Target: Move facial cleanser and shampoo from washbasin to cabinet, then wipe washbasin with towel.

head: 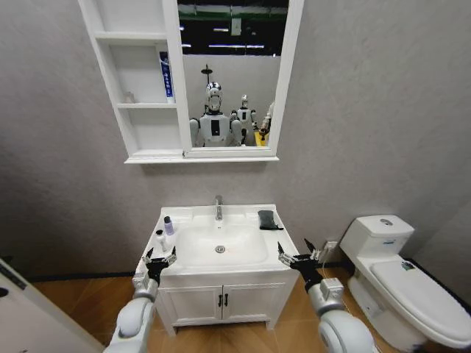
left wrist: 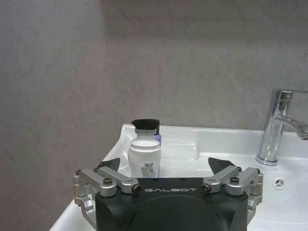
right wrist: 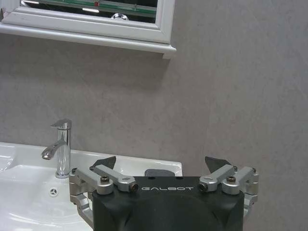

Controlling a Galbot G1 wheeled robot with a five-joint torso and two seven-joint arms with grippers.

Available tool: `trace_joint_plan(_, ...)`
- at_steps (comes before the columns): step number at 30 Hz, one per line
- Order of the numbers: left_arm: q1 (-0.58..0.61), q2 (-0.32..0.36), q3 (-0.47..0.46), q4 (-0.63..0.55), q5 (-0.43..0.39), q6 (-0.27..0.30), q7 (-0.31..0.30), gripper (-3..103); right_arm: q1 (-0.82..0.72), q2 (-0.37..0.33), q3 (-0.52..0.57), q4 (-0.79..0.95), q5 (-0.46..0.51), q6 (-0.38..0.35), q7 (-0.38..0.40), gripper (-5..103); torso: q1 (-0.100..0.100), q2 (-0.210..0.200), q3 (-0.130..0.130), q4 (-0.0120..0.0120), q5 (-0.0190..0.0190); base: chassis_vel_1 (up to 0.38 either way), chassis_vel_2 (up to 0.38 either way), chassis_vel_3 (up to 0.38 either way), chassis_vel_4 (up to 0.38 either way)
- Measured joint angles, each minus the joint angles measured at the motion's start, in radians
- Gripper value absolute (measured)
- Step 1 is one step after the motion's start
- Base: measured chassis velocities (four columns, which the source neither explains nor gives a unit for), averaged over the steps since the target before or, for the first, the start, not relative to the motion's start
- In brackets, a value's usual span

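White ceramic forms the washbasin, which sits in the lower centre of the head view with its chrome tap at the back edge. Two bottles stand on its left rim: a white bottle with a black cap nearer the front, and a bottle with a purple body just behind it. Which of the two is the facial cleanser and which the shampoo cannot be determined.

The cabinet hangs in the upper left of the head view, joined to the mirror. A blue-and-white item stands on its middle shelf at the right side; its type cannot be determined. The towel lies folded on the right rim of the washbasin, at the back.

Task status: neither bottle has been moved and the towel is untouched. Judged from this layout, both transfers and the wiping remain to be done.

The left gripper hovers at the front left corner of the washbasin, fingers spread wide and holding nothing. In the left wrist view the white bottle stands ahead of the left gripper, between the lines of its fingers but not touched. The right gripper hovers at the front right corner, likewise wide open and unloaded; in the right wrist view the towel lies ahead of it.
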Motion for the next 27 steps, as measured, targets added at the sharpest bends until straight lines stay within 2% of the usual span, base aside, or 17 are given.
trace_joint_plan(3, -0.045, 0.003, -0.015, 0.061, 0.006, -0.021, 0.0, 100, -0.002, -0.006, 0.002, -0.013, 0.003, 0.002, 0.0, 100, 0.0, 0.0, 0.0, 0.0, 0.0, 0.0, 0.0, 0.0, 0.0)
trace_joint_plan(12, -0.08, 0.015, -0.017, 0.102, 0.006, -0.026, 0.006, 100, 0.008, -0.014, 0.006, -0.023, 0.02, 0.001, 0.008, 100, 0.0, 0.0, 0.0, 0.0001, 0.0, 0.0, 0.0, 0.0, 0.0)
trace_joint_plan(13, -0.081, 0.014, -0.017, 0.103, 0.007, -0.02, 0.006, 90, 0.01, -0.014, 0.005, -0.027, 0.023, 0.001, 0.012, 100, 0.0, 0.0, 0.0, 0.0001, -0.0001, 0.0, 0.0, 0.0, 0.0)
trace_joint_plan(15, -0.08, 0.014, -0.017, 0.103, 0.007, -0.016, 0.006, 90, 0.011, -0.013, 0.005, -0.029, 0.023, 0.0, 0.013, 100, 0.0, 0.0, 0.0, 0.0001, 0.0, 0.0, 0.0, 0.0, 0.0)
trace_joint_plan(16, -0.077, 0.014, -0.017, 0.102, 0.007, -0.011, 0.007, 85, 0.011, -0.011, 0.004, -0.031, 0.023, 0.0, 0.014, 100, 0.0, 0.0, 0.0, 0.0, 0.0, 0.0, 0.0, 0.0, 0.0)
trace_joint_plan(17, -0.077, 0.014, -0.017, 0.102, 0.007, -0.011, 0.007, 85, 0.011, -0.011, 0.004, -0.031, 0.023, 0.0, 0.014, 100, 0.0, 0.0, 0.0, 0.0, 0.0, 0.0, 0.0, 0.0, 0.0)
trace_joint_plan(20, -0.062, 0.014, -0.018, 0.095, 0.007, -0.008, 0.013, 68, 0.012, -0.006, 0.003, -0.035, 0.021, 0.0, 0.015, 100, 0.0, 0.0, 0.0, 0.0001, 0.0, 0.0, 0.0, 0.0, 0.0)
trace_joint_plan(21, -0.062, 0.014, -0.018, 0.095, 0.007, -0.008, 0.013, 68, 0.012, -0.006, 0.003, -0.035, 0.021, 0.0, 0.015, 100, 0.0, 0.0, 0.0, 0.0001, 0.0, 0.0, 0.0, 0.0, 0.0)
trace_joint_plan(23, -0.057, 0.012, -0.019, 0.092, 0.007, -0.008, 0.015, 57, 0.01, -0.004, 0.003, -0.035, 0.019, 0.0, 0.015, 100, 0.0, 0.0, 0.0, 0.0001, -0.0001, 0.0, 0.0, 0.0, 0.0)
trace_joint_plan(24, -0.057, 0.012, -0.019, 0.092, 0.007, -0.008, 0.015, 57, 0.01, -0.004, 0.003, -0.035, 0.019, 0.0, 0.015, 100, 0.0, 0.0, 0.0, 0.0001, -0.0001, 0.0, 0.0, 0.0, 0.0)
trace_joint_plan(25, -0.057, 0.009, -0.019, 0.09, 0.007, -0.008, 0.016, 52, 0.009, -0.004, 0.003, -0.035, 0.019, 0.0, 0.015, 100, 0.0, 0.0, 0.0, 0.0001, -0.0001, 0.0, 0.0, 0.0, 0.0)
trace_joint_plan(26, -0.057, 0.007, -0.019, 0.088, 0.007, -0.008, 0.017, 42, 0.008, -0.006, 0.004, -0.035, 0.019, 0.0, 0.015, 100, 0.0, 0.0, 0.0, 0.0, 0.0, 0.0, 0.0, 0.0, 0.0)
trace_joint_plan(27, -0.057, 0.007, -0.019, 0.088, 0.007, -0.008, 0.017, 42, 0.008, -0.006, 0.004, -0.035, 0.019, 0.0, 0.015, 100, 0.0, 0.0, 0.0, 0.0, 0.0, 0.0, 0.0, 0.0, 0.0)
